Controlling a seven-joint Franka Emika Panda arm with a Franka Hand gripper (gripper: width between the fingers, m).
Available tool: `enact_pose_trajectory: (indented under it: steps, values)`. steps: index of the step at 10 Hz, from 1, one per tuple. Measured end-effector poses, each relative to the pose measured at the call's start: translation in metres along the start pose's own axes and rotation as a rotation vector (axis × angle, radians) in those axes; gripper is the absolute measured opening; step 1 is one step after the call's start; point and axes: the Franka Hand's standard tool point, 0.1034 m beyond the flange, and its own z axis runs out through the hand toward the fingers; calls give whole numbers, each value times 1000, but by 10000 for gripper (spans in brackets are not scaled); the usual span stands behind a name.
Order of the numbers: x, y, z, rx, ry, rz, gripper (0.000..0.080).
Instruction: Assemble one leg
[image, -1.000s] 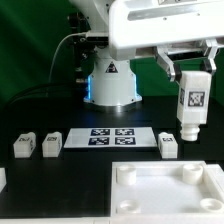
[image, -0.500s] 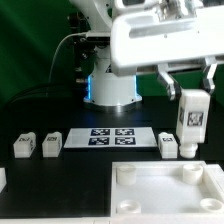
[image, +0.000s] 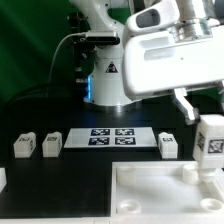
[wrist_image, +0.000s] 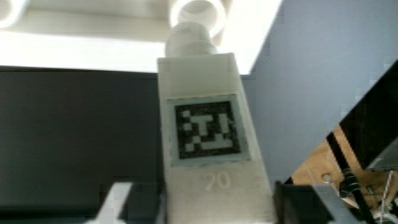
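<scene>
Leg (image: 212, 143) now lower and further toward exterior view's right than half second ago. It is past spare leg (image: 168, 144) and over panel (image: 150, 198). Gripper (image: 204, 108) clamps leg's upper end; leg upright, tag visible. Lower end hangs just beside far corner socket (image: 192, 169); contact unclear. Wrist view shows leg's far end over white surface. You are likely at seating step: align over socket, then lower. Three legs (image: 24, 146) wait near marker board (image: 112, 138).

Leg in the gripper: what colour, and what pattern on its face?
White plastic block-like leg with a square black-and-white marker tag; clearest in the wrist view.
</scene>
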Motion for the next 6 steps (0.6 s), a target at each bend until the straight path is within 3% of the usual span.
enact_pose_trajectory:
  steps: [3, 6]
  values:
    - [2, -14, 11, 14, 4, -3, 291]
    - [-6, -11, 18, 11, 4, -1, 291]
